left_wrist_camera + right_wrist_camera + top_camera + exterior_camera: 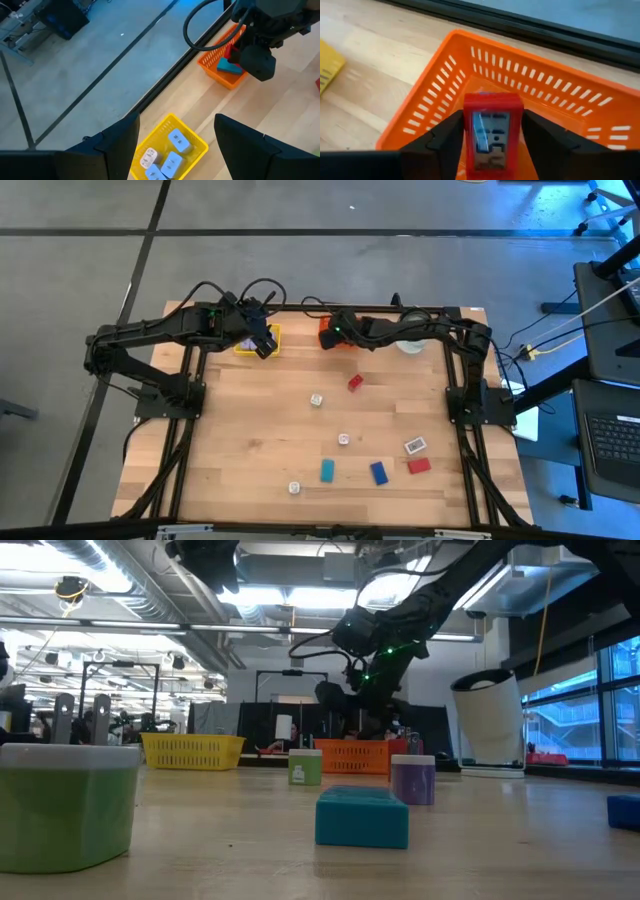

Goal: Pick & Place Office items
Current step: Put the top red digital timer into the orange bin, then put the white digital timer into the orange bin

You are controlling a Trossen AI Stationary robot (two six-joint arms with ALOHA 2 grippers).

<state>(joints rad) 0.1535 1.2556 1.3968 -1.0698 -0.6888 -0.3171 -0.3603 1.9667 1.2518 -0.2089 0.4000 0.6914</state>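
Bright ceiling strip lights (300, 595) overhead, even light on the tabletop (250, 430), soft shadows, blurred nearest green block (65, 805)

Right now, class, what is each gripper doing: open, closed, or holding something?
Left gripper: open, empty, above the yellow tray.
Right gripper: opening around a red block, over the orange tray.

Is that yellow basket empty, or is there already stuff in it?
Not empty. The left wrist view shows the yellow basket holding at least three pale blocks, and the open left gripper above it holds nothing.
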